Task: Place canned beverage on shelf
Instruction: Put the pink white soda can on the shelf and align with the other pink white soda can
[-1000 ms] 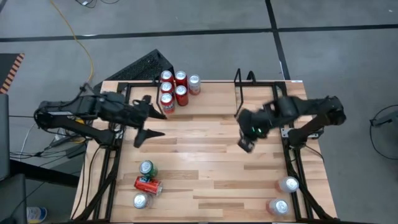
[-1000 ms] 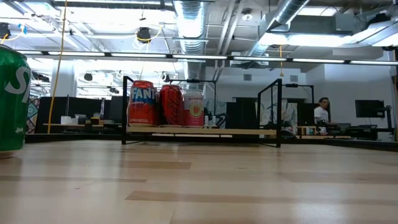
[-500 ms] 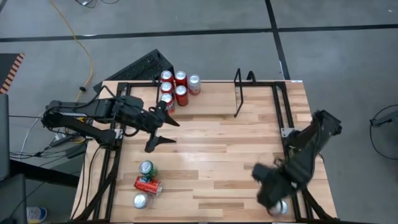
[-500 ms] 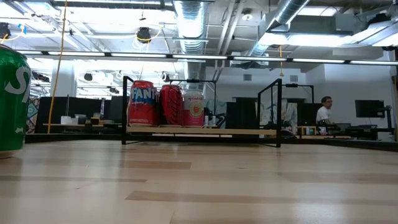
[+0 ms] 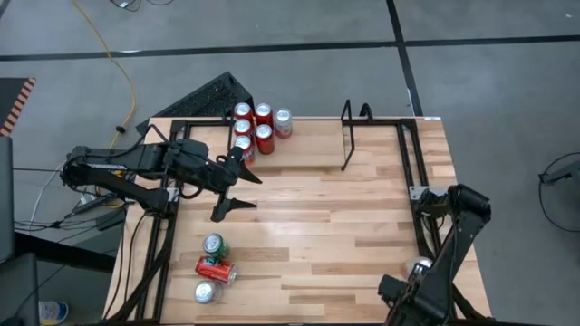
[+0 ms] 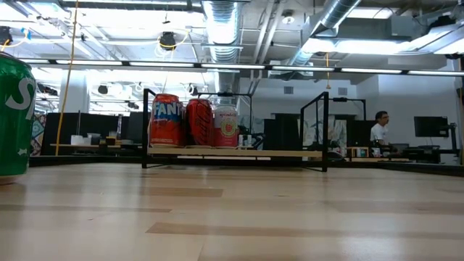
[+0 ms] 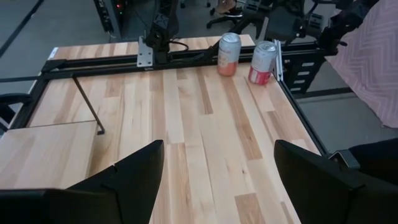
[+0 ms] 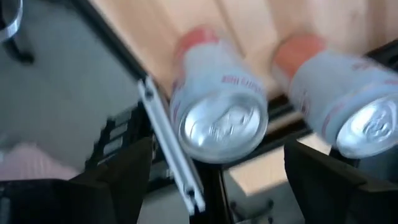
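Note:
The shelf (image 5: 299, 127), a low black rod rack along the table's far edge, carries several cans (image 5: 256, 125) at its left end (image 6: 192, 122). Two pale cans stand near the table's right front corner; one (image 5: 420, 267) shows in the high view and the other is under my right arm. My right gripper (image 5: 399, 299) hangs open above them, pointing steeply down, with one can's silver top (image 8: 221, 127) below the gap and the second can (image 8: 354, 118) beside it. My left gripper (image 5: 236, 192) waits open over the table's left middle, holding nothing (image 7: 217, 180).
At the left front are an upright green can (image 5: 215, 244), a red can lying on its side (image 5: 216, 269) and a silver can (image 5: 205, 292). Black rails (image 5: 419, 172) edge the table. Bare wood fills the middle (image 5: 317, 217). A person (image 6: 378, 130) sits far behind.
My right gripper has swung from beside the shelf's right end toward the table's near right corner, sinking and tipping to point steeply down over the two pale cans. My left gripper has shifted a little toward the table's right, then kept still.

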Controlling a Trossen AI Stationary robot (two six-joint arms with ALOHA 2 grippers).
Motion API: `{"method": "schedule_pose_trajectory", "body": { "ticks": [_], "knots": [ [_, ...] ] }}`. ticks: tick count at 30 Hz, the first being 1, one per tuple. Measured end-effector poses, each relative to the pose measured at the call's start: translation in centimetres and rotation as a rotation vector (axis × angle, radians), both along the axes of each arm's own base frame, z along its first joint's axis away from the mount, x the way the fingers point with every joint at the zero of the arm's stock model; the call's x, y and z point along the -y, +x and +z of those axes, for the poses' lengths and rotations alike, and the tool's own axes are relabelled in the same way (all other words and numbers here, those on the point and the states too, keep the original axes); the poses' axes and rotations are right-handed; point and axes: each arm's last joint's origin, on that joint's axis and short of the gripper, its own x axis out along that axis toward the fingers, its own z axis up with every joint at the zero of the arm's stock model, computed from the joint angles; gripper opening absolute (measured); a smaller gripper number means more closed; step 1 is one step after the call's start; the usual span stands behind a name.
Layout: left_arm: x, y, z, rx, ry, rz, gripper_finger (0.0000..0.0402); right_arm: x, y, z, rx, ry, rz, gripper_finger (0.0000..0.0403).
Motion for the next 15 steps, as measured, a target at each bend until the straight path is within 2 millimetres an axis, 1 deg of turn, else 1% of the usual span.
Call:
{"method": "schedule_pose_trajectory", "body": {
  "ticks": [3, 5, 7, 10, 15],
  "knots": [
    [0.0, 0.0, 0.0, 0.0, 0.0, 0.0, 0.029, -0.1, -1.0, 0.3, 0.037, -0.074, -0.036, 0.0336],
    [0.0, 0.0, 0.0, 0.0, 0.0, 0.001, 0.029, 0.0, -2.1, 0.9, 0.04, -0.101, -0.066, 0.0334],
    [0.0, 0.0, 0.0, 0.0, 0.001, 0.001, 0.029, 0.0, -3.1, 1.6, 0.074, -0.103, -0.098, 0.0334],
    [0.0, 0.0, 0.0, 0.0, 0.003, 0.001, 0.029, -0.4, -3.9, 2.3, 0.175, -0.086, -0.148, 0.0334],
    [0.0, 0.0, 0.0, 0.002, 0.015, -0.003, 0.029, -1.1, -4.9, 2.2, 0.274, -0.101, -0.183, 0.0334]
  ]
}}
